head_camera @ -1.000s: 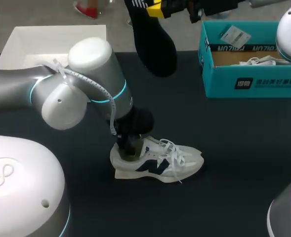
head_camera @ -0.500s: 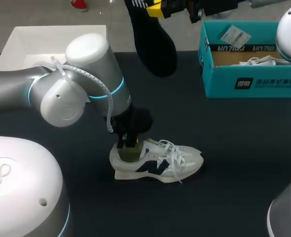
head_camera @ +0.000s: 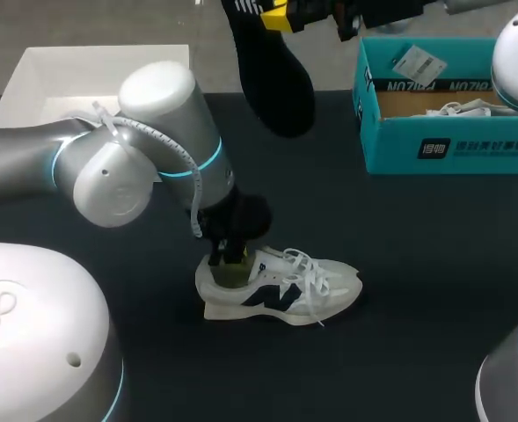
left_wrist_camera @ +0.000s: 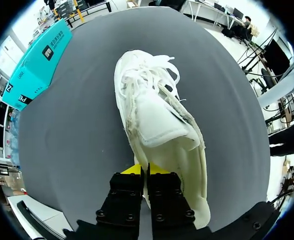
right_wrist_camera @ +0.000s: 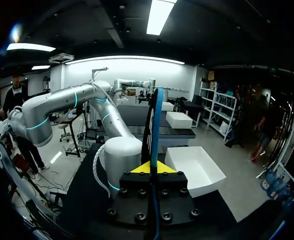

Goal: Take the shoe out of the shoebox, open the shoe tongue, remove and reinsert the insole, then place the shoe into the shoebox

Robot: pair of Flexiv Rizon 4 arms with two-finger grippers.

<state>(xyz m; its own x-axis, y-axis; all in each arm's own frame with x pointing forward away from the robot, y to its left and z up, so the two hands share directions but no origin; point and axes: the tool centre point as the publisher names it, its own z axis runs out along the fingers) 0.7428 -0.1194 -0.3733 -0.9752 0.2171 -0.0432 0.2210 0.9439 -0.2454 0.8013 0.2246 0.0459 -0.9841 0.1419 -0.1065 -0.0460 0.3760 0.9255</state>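
A white sneaker (head_camera: pixel 280 290) with a dark side logo lies on the black table, toe pointing right. My left gripper (head_camera: pixel 230 259) stands over its heel opening. In the left wrist view the sneaker (left_wrist_camera: pixel 156 115) stretches ahead with its tongue and laces showing, and my left gripper (left_wrist_camera: pixel 147 172) is shut on the rim of the heel collar. My right gripper (head_camera: pixel 280 16) hangs high at the back, shut on a black insole (head_camera: pixel 276 79) that dangles below it. The right wrist view shows that insole (right_wrist_camera: pixel 153 125) edge-on, pinched in the right gripper (right_wrist_camera: pixel 150 167).
The teal shoebox (head_camera: pixel 443 141) stands open at the back right with another white shoe (head_camera: pixel 456 108) and paper inside; it also shows in the left wrist view (left_wrist_camera: pixel 34 62). A white tray-like lid (head_camera: pixel 83 79) lies at the back left.
My left gripper has closed on the sneaker's heel rim, and the left arm has shifted slightly. The right arm and the insole have not moved.
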